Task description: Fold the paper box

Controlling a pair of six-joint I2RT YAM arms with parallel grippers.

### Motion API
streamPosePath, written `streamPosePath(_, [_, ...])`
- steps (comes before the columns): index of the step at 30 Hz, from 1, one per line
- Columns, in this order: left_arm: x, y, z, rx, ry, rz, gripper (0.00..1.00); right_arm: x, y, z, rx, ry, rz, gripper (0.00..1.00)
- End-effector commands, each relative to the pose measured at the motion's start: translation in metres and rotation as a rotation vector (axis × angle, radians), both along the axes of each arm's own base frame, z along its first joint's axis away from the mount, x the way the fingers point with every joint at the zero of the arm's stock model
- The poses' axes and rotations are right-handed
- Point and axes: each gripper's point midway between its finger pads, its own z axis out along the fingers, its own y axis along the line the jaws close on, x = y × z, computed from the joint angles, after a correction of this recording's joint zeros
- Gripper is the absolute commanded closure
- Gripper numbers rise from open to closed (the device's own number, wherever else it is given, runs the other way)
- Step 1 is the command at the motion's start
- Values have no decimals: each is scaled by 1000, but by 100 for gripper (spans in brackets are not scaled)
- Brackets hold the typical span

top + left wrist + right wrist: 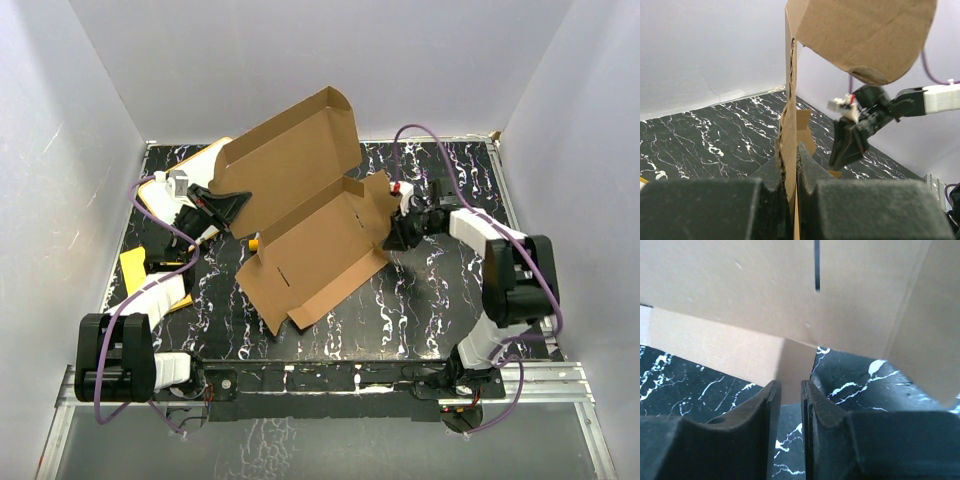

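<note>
The paper box [310, 235], brown corrugated cardboard, stands partly folded mid-table, its big lid panel [290, 150] raised toward the back. My left gripper [228, 205] is shut on the panel's left edge; the left wrist view shows the cardboard edge [789, 115] pinched between the jaws [792, 162]. My right gripper [393, 237] is at the box's right side flap. In the right wrist view its jaws [790, 385] stand a narrow gap apart with nothing between them, and the cardboard wall [740, 285] is just ahead. The right gripper also shows in the left wrist view [847, 150].
A white board with an orange rim [160, 195] lies at the back left under the left arm. A flat orange-yellow sheet [135, 268] lies at the left edge. White walls enclose the black marbled table [420, 300] on three sides.
</note>
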Motion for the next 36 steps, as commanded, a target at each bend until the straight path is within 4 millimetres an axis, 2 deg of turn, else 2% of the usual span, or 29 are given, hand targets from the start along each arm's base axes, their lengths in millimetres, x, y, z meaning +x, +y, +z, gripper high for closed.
streamPosePath(1, [-4,3,18,-12,-72,18,100,2,10,73,98,-288,119,67])
streamPosePath(4, [-3,2,19,-20,-69,11,100,4,11,92,105,-371,133,60])
streamPosePath(6, [-3,1,19,-18,-66,1,100,14,8,100,98,-400,106,59])
streamPosePath(8, [-2,-1,18,-15,-68,-16,100,26,3,111,116,-411,73,53])
streamPosePath(11, [-1,-3,18,-15,-74,-37,100,48,-18,137,189,-453,14,34])
streamPosePath(14, [-1,-5,21,-24,-84,-58,100,68,-44,152,234,-504,-46,25])
streamPosePath(17, [-2,-7,26,-41,-100,-83,100,83,-64,152,222,-535,-91,22])
streamPosePath(21, [-4,-9,32,-47,-119,-108,100,83,-64,149,208,-622,-51,19])
streamPosePath(22, [-4,-10,33,-45,-123,-111,100,82,-64,148,199,-655,-49,16])
streamPosePath(24, [-5,-10,36,-40,-136,-118,100,85,-67,147,178,-725,-54,3])
streamPosePath(25, [-6,-11,37,-39,-138,-121,100,87,-68,142,168,-739,-54,1])
streamPosePath(31, [-9,-13,45,-34,-163,-144,100,108,-72,118,162,-659,-27,0])
streamPosePath(34, [-10,-13,47,-33,-165,-151,100,116,-74,117,164,-641,-30,0])
streamPosePath(36, [-11,-14,48,-33,-169,-158,100,119,-71,108,196,-597,-15,1])
